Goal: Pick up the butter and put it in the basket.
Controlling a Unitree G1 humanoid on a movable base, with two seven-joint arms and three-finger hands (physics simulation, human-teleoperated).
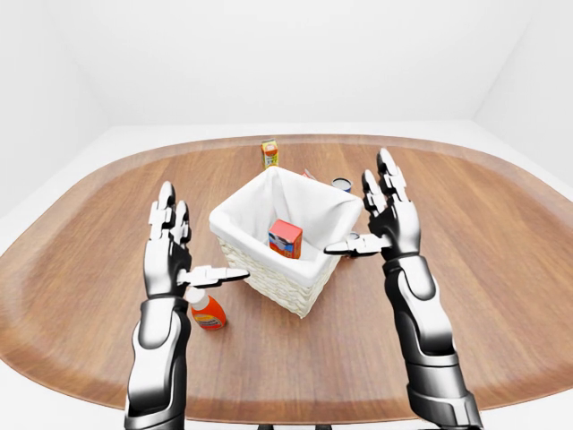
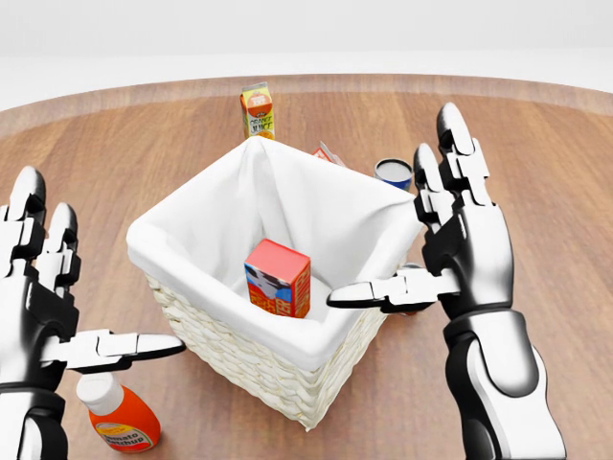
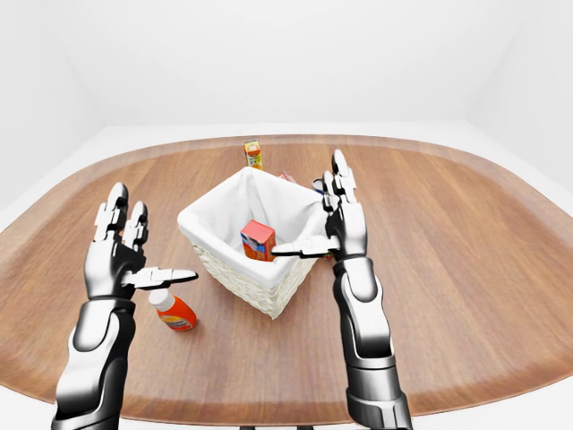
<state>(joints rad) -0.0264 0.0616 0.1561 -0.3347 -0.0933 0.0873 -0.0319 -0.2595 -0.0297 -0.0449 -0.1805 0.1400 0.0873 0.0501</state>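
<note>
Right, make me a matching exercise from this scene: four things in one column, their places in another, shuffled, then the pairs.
Things:
1. red and orange butter carton
2. orange ketchup bottle with white cap
3. orange juice carton
4. small blue-rimmed can

Places, head view:
A. on the wooden table, above the basket's top corner
B. inside the white-lined wicker basket
C. bottom left, under the left hand
D. right of the basket's top corner, above the right hand

Pairs: 1-B, 2-C, 3-A, 4-D
</note>
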